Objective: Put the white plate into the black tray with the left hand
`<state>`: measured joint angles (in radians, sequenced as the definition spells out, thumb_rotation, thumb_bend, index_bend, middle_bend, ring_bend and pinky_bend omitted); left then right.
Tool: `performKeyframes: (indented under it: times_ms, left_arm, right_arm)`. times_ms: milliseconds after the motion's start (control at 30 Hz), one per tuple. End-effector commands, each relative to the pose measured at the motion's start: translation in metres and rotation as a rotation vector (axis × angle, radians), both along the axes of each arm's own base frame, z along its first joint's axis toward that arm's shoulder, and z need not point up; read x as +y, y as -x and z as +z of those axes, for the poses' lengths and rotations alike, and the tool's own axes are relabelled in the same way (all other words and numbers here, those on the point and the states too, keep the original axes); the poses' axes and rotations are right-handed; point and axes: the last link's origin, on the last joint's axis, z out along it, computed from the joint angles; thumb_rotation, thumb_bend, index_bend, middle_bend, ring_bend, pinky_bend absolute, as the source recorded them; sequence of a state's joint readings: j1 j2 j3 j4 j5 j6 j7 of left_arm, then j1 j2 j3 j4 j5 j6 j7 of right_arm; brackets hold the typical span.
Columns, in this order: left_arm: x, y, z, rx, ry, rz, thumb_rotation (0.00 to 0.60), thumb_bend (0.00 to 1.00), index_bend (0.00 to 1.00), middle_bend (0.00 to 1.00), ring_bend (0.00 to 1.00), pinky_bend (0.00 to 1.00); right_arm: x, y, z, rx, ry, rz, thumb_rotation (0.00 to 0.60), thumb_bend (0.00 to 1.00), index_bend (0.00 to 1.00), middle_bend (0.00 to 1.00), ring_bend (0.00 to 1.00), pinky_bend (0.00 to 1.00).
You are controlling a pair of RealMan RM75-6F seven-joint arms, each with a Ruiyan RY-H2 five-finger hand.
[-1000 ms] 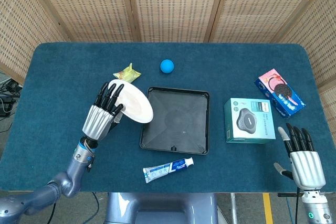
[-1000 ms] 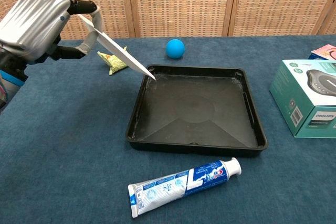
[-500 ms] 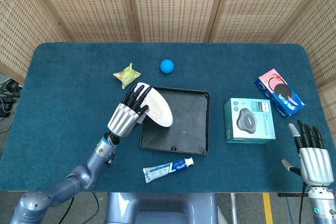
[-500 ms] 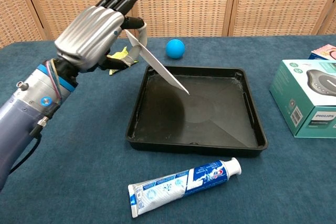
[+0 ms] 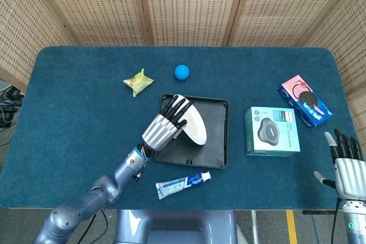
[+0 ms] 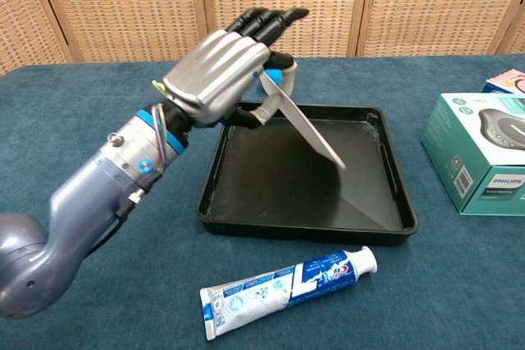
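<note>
Gripping the tilted plate [image 5: 195, 125] mid-frame, your left hand [image 5: 167, 127] held it above the tray [image 5: 214, 152], unreleased.

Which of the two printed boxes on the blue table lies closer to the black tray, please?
The teal box showing a round grey device, just right of the black tray; the blue-and-pink cookie box lies farther right, near the table edge.

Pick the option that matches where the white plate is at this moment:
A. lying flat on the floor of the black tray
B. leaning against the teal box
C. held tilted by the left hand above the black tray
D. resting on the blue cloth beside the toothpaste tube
C: the left hand grips the white plate at its upper edge, and the plate hangs tilted above the black tray with its lower edge clear of the tray floor.
</note>
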<state>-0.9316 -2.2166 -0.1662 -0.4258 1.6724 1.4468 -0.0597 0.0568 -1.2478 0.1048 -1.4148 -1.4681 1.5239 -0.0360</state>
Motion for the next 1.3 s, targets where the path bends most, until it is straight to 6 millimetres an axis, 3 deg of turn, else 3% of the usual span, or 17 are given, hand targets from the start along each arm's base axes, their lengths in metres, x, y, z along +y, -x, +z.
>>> performKeyframes:
  times_ms: [33,233,300,467,667,967,1133,1300]
  left_arm:
    - [-0.001,-0.002,-0.006,0.014,0.016,-0.001,0.600,0.45,0.77,0.01,0.00,0.00]
    - [0.000,0.002,-0.010,0.046,0.028,0.011,0.600,0.32,0.65,0.00,0.00,0.00]
    - [0.000,0.004,-0.010,0.058,0.029,0.015,0.600,0.25,0.57,0.00,0.00,0.00]
    - [0.002,0.012,-0.011,0.103,0.033,0.038,0.600,0.05,0.22,0.00,0.00,0.00]
    - [0.000,0.017,-0.011,0.134,0.051,0.052,0.600,0.00,0.01,0.00,0.00,0.00]
    - [-0.007,0.023,0.003,0.101,0.043,0.049,0.600,0.00,0.00,0.00,0.00,0.00]
    - [-0.014,0.044,0.021,0.088,0.039,0.097,0.600,0.00,0.00,0.00,0.00,0.00]
    - [-0.025,0.075,0.055,0.080,0.047,0.189,0.600,0.00,0.00,0.00,0.00,0.00]
  right_arm:
    - [0.000,0.000,0.000,0.000,-0.001,0.001,0.600,0.15,0.01,0.00,0.00,0.00]
    - [0.000,0.000,0.000,-0.001,0.000,-0.002,0.600,0.15,0.01,0.00,0.00,0.00]
    - [0.000,0.000,0.000,0.000,0.000,0.000,0.600,0.15,0.01,0.00,0.00,0.00]
    - [0.000,-0.002,-0.001,-0.001,-0.003,0.005,0.600,0.15,0.01,0.00,0.00,0.00]
    - [0.001,-0.004,-0.002,-0.004,-0.004,0.016,0.600,0.15,0.01,0.00,0.00,0.00]
    - [0.002,-0.008,-0.002,-0.001,-0.009,0.029,0.600,0.15,0.01,0.00,0.00,0.00]
    - [0.003,-0.008,-0.003,0.003,-0.008,0.027,0.600,0.15,0.01,0.00,0.00,0.00]
    - [0.004,-0.008,-0.003,0.007,-0.009,0.029,0.600,0.15,0.01,0.00,0.00,0.00]
